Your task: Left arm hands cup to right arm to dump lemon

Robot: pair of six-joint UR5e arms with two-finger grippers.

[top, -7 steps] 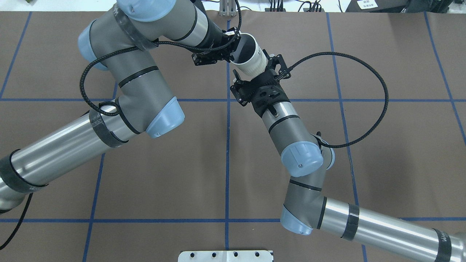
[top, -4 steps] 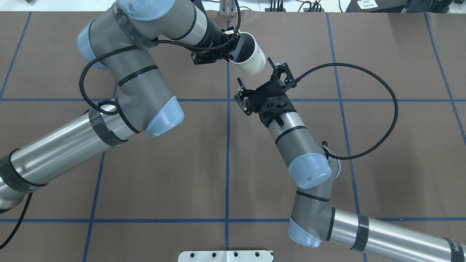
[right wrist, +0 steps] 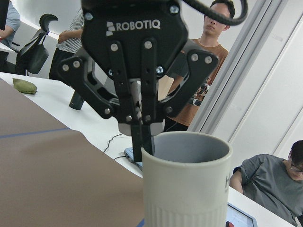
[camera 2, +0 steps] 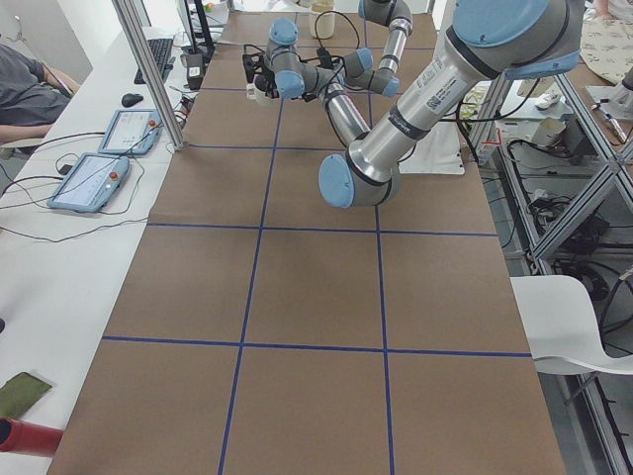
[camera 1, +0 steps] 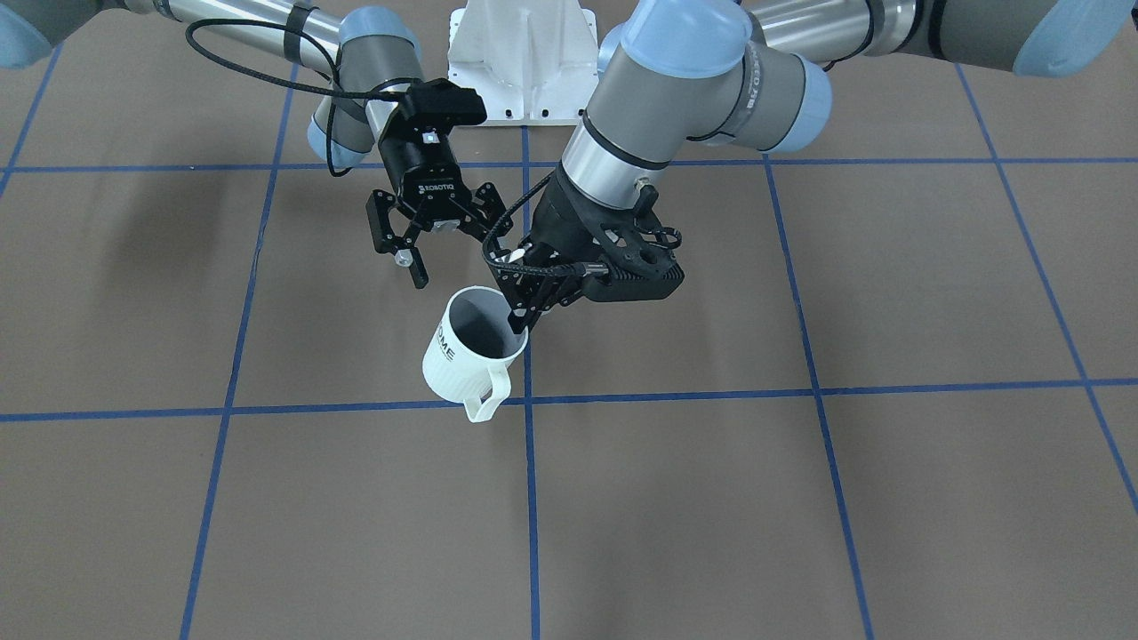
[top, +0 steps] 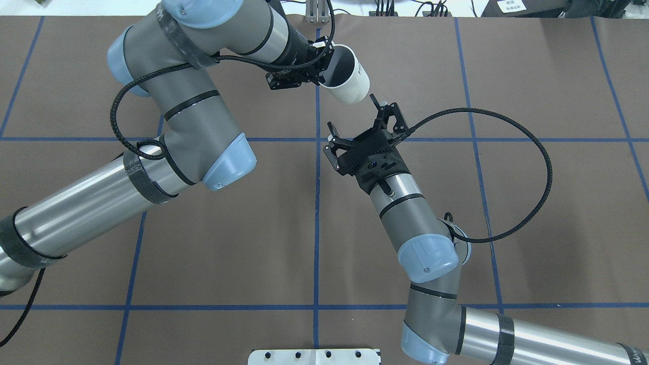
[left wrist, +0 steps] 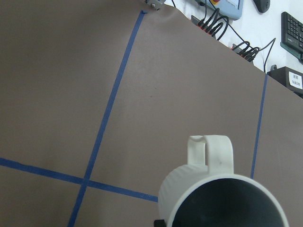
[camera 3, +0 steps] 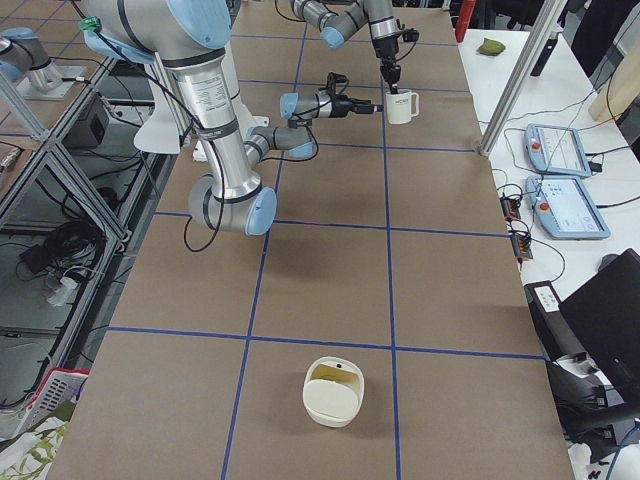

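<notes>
The white ribbed cup (top: 351, 80) hangs tilted above the table, with its handle (camera 1: 487, 398) toward the far side. My left gripper (top: 323, 68) is shut on the cup's rim, one finger inside the grey interior; this also shows in the front view (camera 1: 523, 313) and the right wrist view (right wrist: 142, 142). My right gripper (top: 353, 114) is open and empty, a short way back from the cup's ribbed base and not touching it. In the front view it (camera 1: 453, 258) stands just behind the cup (camera 1: 467, 356). No lemon shows in the cup (left wrist: 222, 201).
The brown table (top: 507, 203) carries a blue tape grid. A cream bowl-like container (camera 3: 333, 392) sits far off toward the right end. The robot's white base plate (top: 314, 356) is at the near edge. Tablets and cables (camera 3: 555, 150) lie past the far edge. The right arm's black cable (top: 532, 152) loops beside it.
My open right gripper, which flanked the cup's ribbed base a second ago, has pulled back toward the robot and off the cup. The left gripper still holds the cup in place.
</notes>
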